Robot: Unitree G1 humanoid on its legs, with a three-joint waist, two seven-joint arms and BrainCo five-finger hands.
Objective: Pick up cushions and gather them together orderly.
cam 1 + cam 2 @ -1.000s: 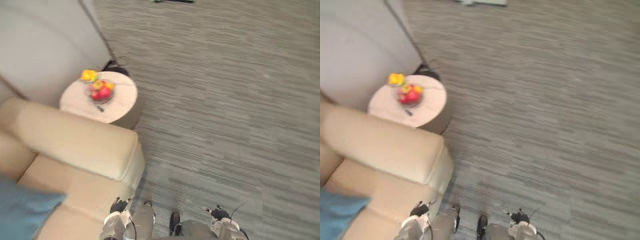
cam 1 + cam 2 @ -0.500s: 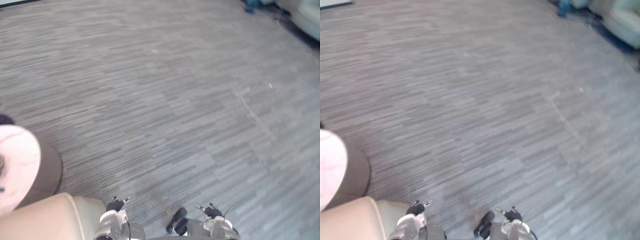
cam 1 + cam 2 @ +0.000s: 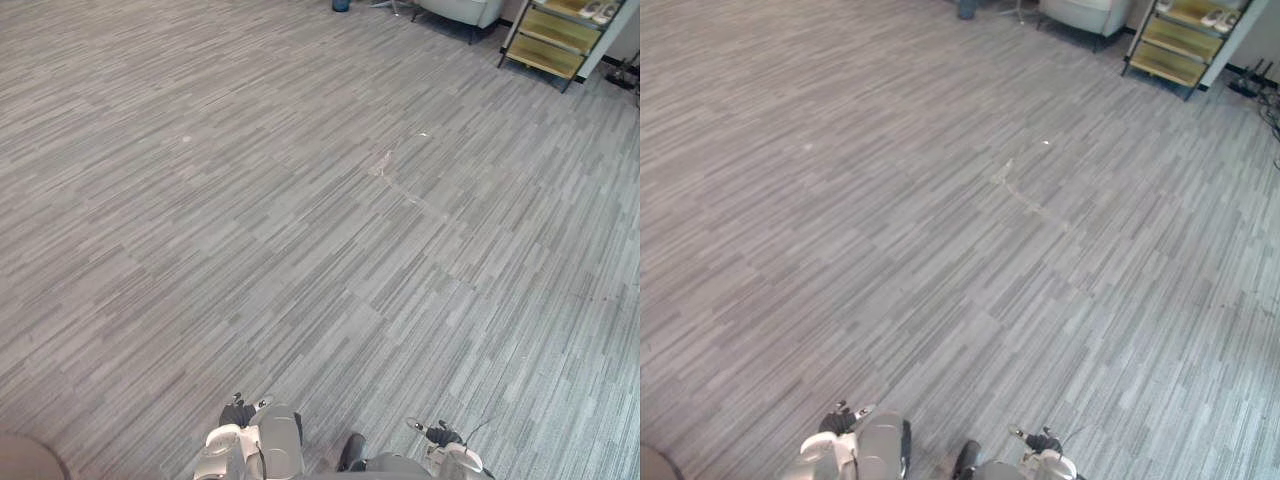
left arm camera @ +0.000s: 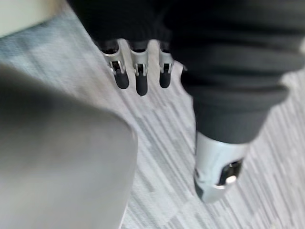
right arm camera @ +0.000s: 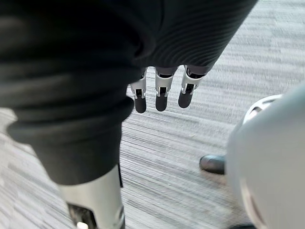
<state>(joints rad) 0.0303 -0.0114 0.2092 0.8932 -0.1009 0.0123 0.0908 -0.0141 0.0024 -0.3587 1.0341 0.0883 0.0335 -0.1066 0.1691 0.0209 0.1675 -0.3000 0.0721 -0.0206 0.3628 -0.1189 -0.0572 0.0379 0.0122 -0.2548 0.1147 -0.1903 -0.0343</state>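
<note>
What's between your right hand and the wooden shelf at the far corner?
Bare grey carpet all the way from the right hand to the wooden shelf, seen in both eye views.

Light falls bright and even over the grey floor (image 3: 300, 220), soft enough that no hard-edged shadow lies anywhere on it; it seems to come from overhead, though no lamp or window is seen to settle that. The floor looks paler toward the far right, by the shelf unit (image 3: 556, 36), whose yellow boards are well lit. In the left wrist view the left hand (image 4: 139, 71) hangs in shade, its dark cover almost black, with one small glint on the silver thumb (image 4: 218, 168). In the right wrist view the right hand (image 5: 162, 90) stands dark against the pale, brightly lit floor behind it.
</note>
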